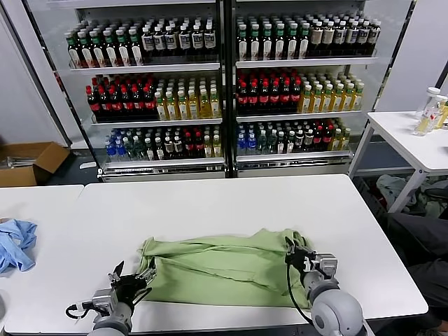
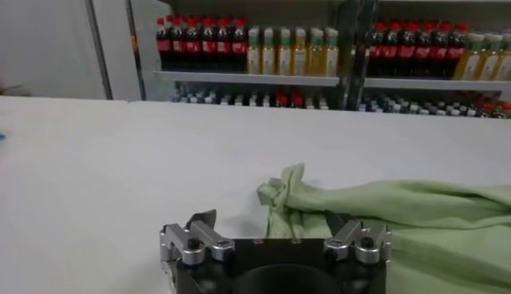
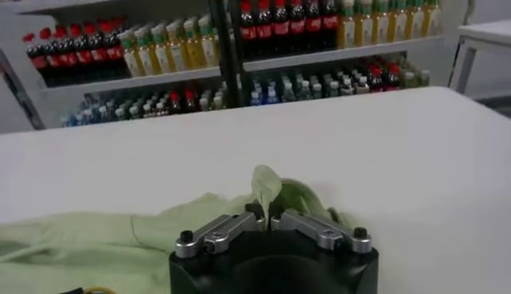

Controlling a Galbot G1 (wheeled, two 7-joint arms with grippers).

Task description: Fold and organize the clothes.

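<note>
The light green shirt (image 1: 217,269) lies crumpled in a wide band on the white table (image 1: 210,203), near its front edge. My left gripper (image 1: 133,278) hangs open at the shirt's left end. In the left wrist view the left gripper (image 2: 270,220) has its fingers spread on either side of a bunched corner of the shirt (image 2: 383,208). My right gripper (image 1: 292,255) is at the shirt's right end. There the right gripper (image 3: 266,212) is shut on a raised fold of the green shirt (image 3: 96,240), which sticks up between the fingertips.
A light blue garment (image 1: 15,245) lies at the table's left edge. Drink coolers (image 1: 224,84) full of bottles stand behind the table. A cardboard box (image 1: 28,161) sits on the floor at left, and a side table (image 1: 413,140) with bottles stands at right.
</note>
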